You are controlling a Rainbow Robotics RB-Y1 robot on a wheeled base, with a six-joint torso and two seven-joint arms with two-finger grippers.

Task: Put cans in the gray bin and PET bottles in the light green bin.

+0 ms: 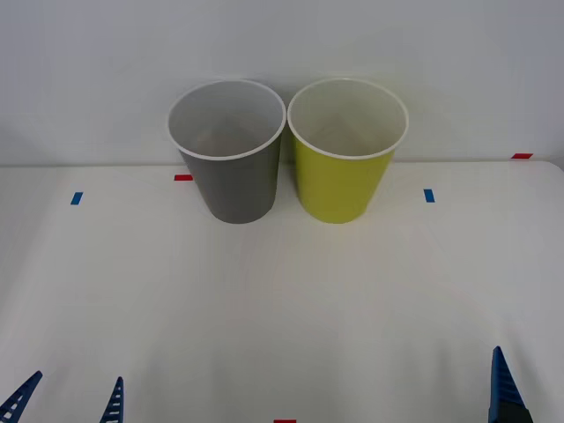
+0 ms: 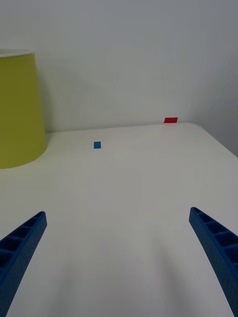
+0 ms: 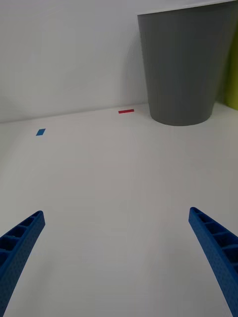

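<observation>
**Both bins stood ready at the far edge; no can or bottle lay on the table**

The gray bin [image 1: 231, 150] stood upright near the far edge of the white table [image 1: 264, 300], its white rim touching or all but touching that of the light green bin [image 1: 346, 150], which stood upright just beside it on the robot's right. What showed of each pale interior looked empty, though neither floor could be seen. No red can and no PET bottle was on the table between the bins and the near edge, so where the task's object was could not be told.

Small blue tape marks [image 1: 77, 198] and red tape marks [image 1: 183, 177] dotted the surface toward the far corners and the near edge.

The left gripper [image 1: 67, 401] hung low over the near-left corner, fingers spread wide and holding nothing; the left wrist view faced the gray bin's wall. The right gripper [image 2: 119, 257] hung over the near-right corner, likewise spread and empty, with the green bin off to one side.

Judged from this, the step in hand was waiting for or locating an item. Done well, it would mean holding both arms back near the near edge, keeping the fingers spread, and approaching an object from above without brushing the closely paired bins.
</observation>
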